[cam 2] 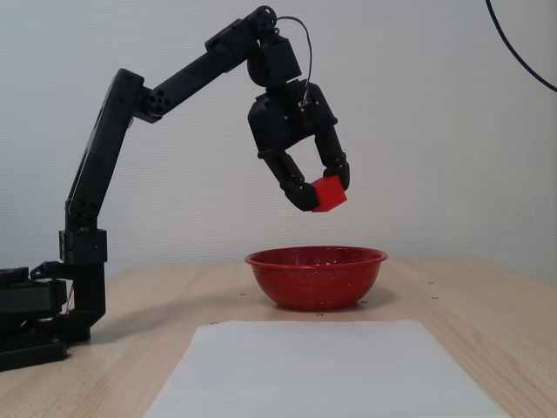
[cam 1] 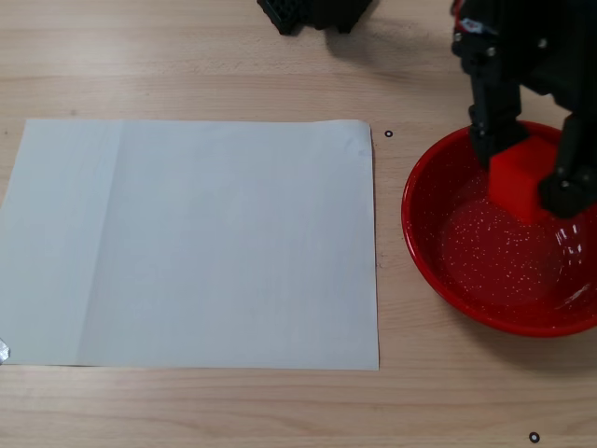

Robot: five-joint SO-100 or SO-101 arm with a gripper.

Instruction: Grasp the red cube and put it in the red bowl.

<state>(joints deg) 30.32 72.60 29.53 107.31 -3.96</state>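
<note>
Now my end effector (cam 2: 324, 193) clenched on red cube (cam 2: 328, 193), high over red bowl (cam 2: 316, 277); should lower closer, centre, then release gently.

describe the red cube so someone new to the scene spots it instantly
Find the big glossy red bowl on the wooden table, beside the white paper sheet. Directly above it, the black gripper pinches the red cube: small, matte, sharp-edged, unlike the round speckled bowl.
</note>
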